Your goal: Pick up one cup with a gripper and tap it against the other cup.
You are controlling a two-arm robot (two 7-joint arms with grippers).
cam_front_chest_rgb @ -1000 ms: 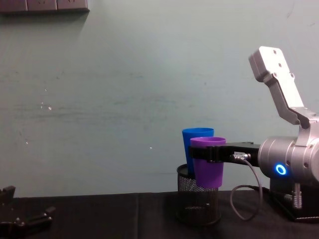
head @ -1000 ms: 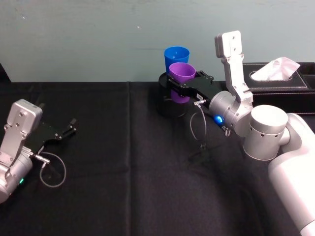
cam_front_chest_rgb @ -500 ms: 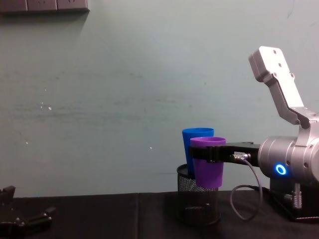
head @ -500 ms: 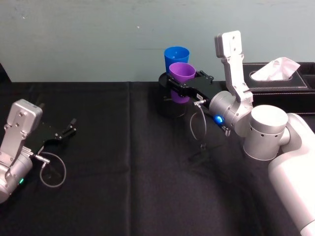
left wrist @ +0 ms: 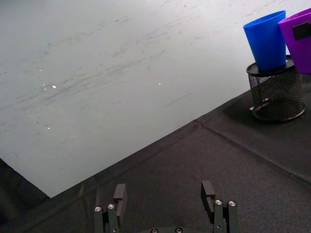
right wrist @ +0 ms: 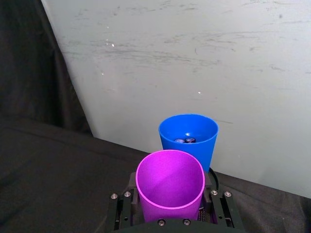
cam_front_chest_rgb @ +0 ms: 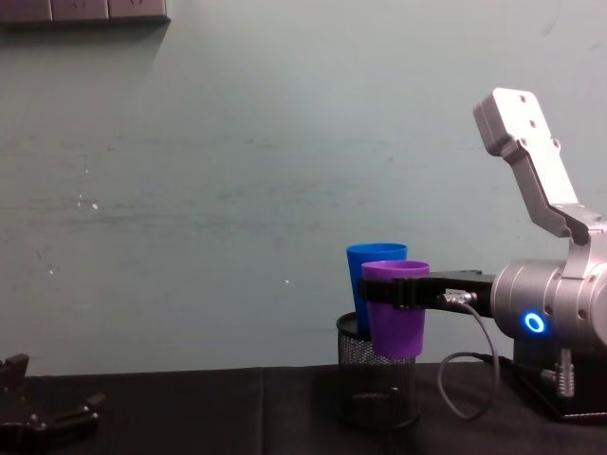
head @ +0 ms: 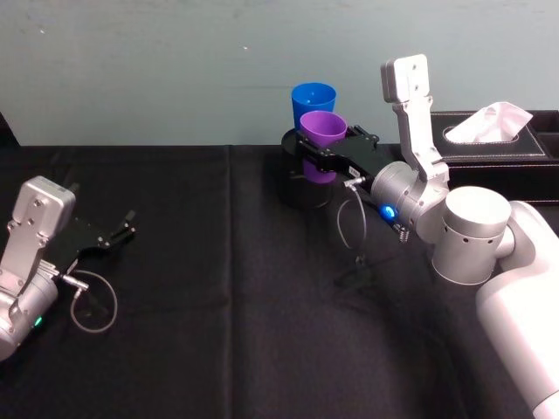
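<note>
Near the back of the black cloth table, the purple plastic cup hangs in the air. It stands straight up, with its open mouth at the top and its small end pointing down. The right gripper, black with flat fingers on a silver arm with a glowing blue ring, is squeezed around the cup's sides, just under the rim. The arm reaches in from the right side.

Right behind the purple cup is the bright blue plastic cup. It stands up too, mouth at the top, on top of a round black mesh pen holder. Seen from the right wrist, the two rims look very close, but I cannot tell if they touch. From the chest, the purple cup's bottom hangs in front of the top of the holder.

A black tissue box with a white tissue poking out sits to the right, behind the arm. Far to the left, the left gripper rests low over the table, with its two fingers spread apart and nothing between them.
</note>
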